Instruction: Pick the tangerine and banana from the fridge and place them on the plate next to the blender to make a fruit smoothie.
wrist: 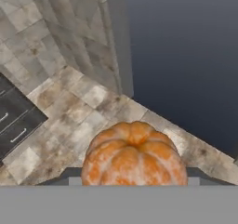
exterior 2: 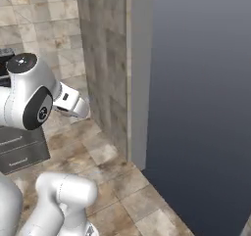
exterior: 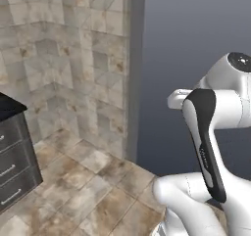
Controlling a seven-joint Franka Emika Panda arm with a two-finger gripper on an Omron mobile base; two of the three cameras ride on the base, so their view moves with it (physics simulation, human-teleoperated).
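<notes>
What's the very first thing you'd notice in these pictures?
The bright orange tangerine, big and close at the bottom of the hand view, sitting right at the gripper above the tiled floor. Next, the robot's white arm bends up at the lower right of the left base view, in front of the plain dark grey background. Dark drawers stand at the left edge.

tangerine (wrist: pixel 134 154) in the pincer (wrist: pixel 134 181) above the floor (wrist: pixel 69 111), drawers (wrist: pixel 14 118) at left
</notes>
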